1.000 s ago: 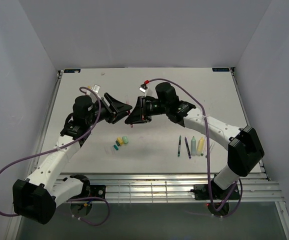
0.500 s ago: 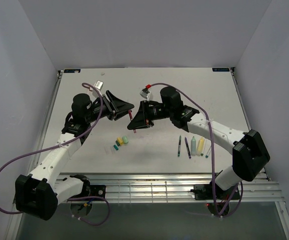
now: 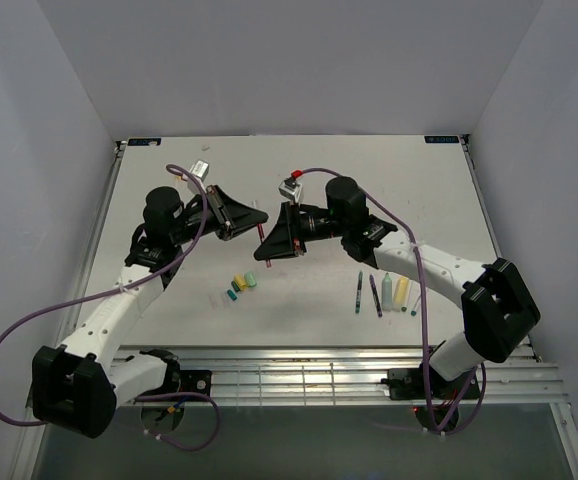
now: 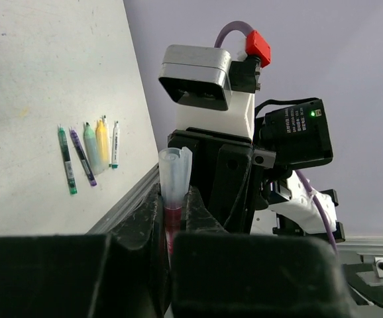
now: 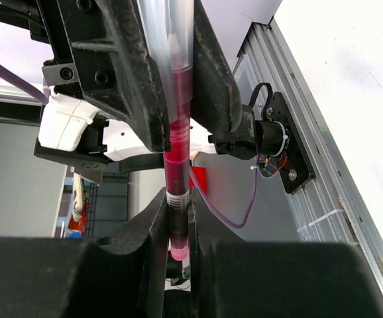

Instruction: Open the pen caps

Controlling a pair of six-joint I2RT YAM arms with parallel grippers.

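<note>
A red pen point(image 5: 177, 165) with a clear pen cap point(image 4: 175, 173) is held in the air between both grippers above the table's middle point(image 3: 265, 243). My left gripper point(image 4: 173, 205) is shut on the clear cap, its fingers point(image 5: 142, 86) pressing both sides. My right gripper point(image 5: 178, 215) is shut on the pen's barrel near the labelled back end. In the top view the left gripper point(image 3: 256, 220) and right gripper point(image 3: 270, 252) meet tip to tip. Loose yellow, green and teal pen caps point(image 3: 241, 284) lie on the table below.
Several uncapped pens and marker barrels point(image 3: 384, 293) lie in a row at the right, also seen from the left wrist as pens point(image 4: 89, 156). A metal rail point(image 3: 319, 360) runs along the table's near edge. Purple cables loop from both arms.
The left gripper's jaws have closed onto the clear cap. Both wrists shifted slightly, the right gripper rising a little and moving toward the table's near edge with the pen.
</note>
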